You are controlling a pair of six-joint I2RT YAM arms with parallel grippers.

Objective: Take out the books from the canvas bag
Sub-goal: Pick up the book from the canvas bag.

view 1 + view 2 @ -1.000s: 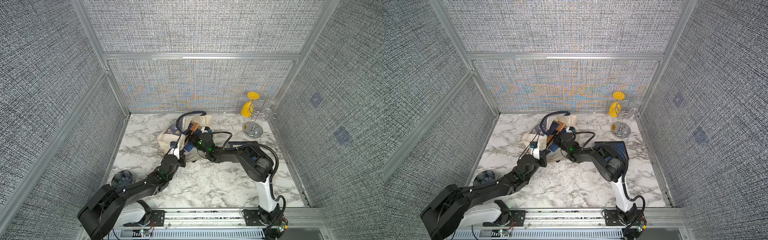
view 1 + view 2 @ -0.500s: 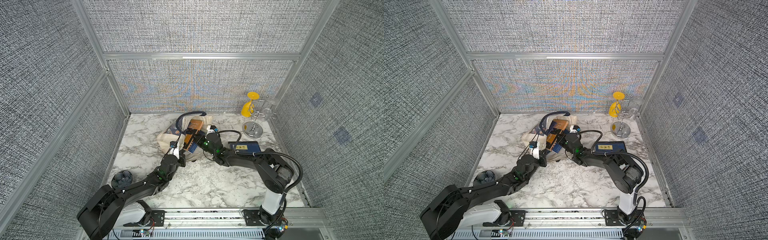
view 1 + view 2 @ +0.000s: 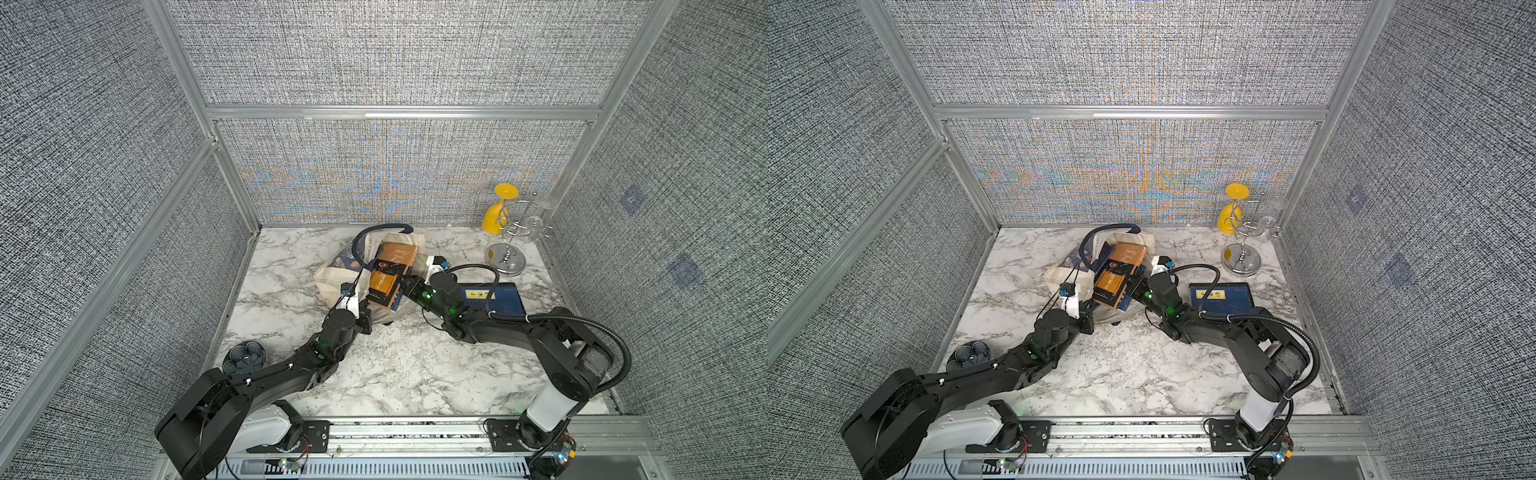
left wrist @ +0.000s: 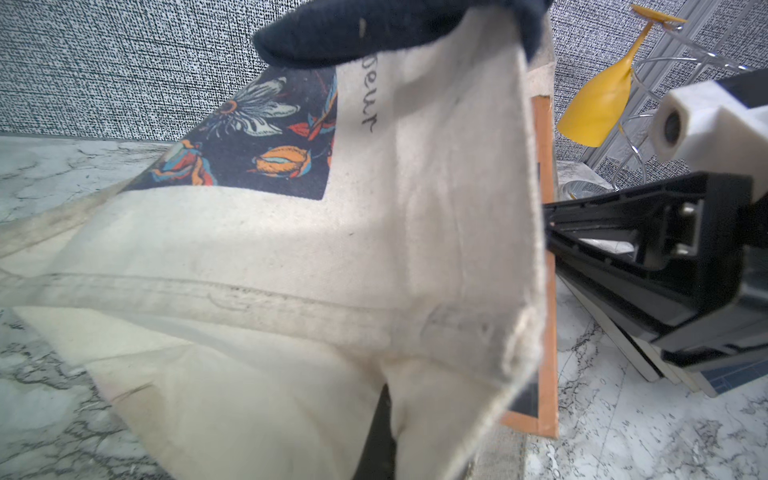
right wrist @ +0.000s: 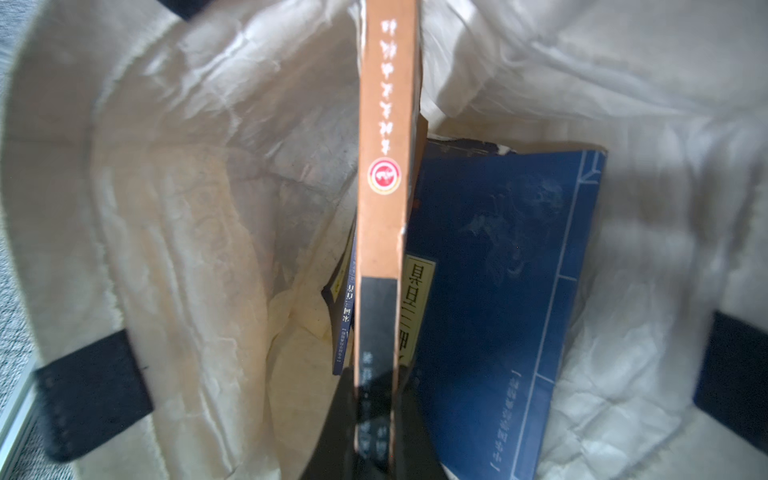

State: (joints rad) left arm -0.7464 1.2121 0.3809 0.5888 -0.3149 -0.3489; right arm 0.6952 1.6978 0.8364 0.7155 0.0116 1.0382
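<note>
Both arms are the same build. The left arm (image 3: 266, 374) and the right arm (image 3: 511, 332) have matt black, rounded links. Each ends in a white base segment (image 3: 548, 409) fixed to a black mounting plate (image 3: 505, 434) on the aluminium rail (image 3: 407, 432) along the near edge of the surface. Look for green indicator lights (image 3: 424, 295) on the forearm joints. A thin black cable (image 3: 473, 266) loops at the right wrist, and a ribbed black conduit (image 3: 625, 361) runs beside the right shoulder. Each wrist carries a white camera housing (image 4: 702, 120). The right gripper (image 3: 404, 286) is black, with two silver screws (image 4: 685, 230) in its body.
</note>
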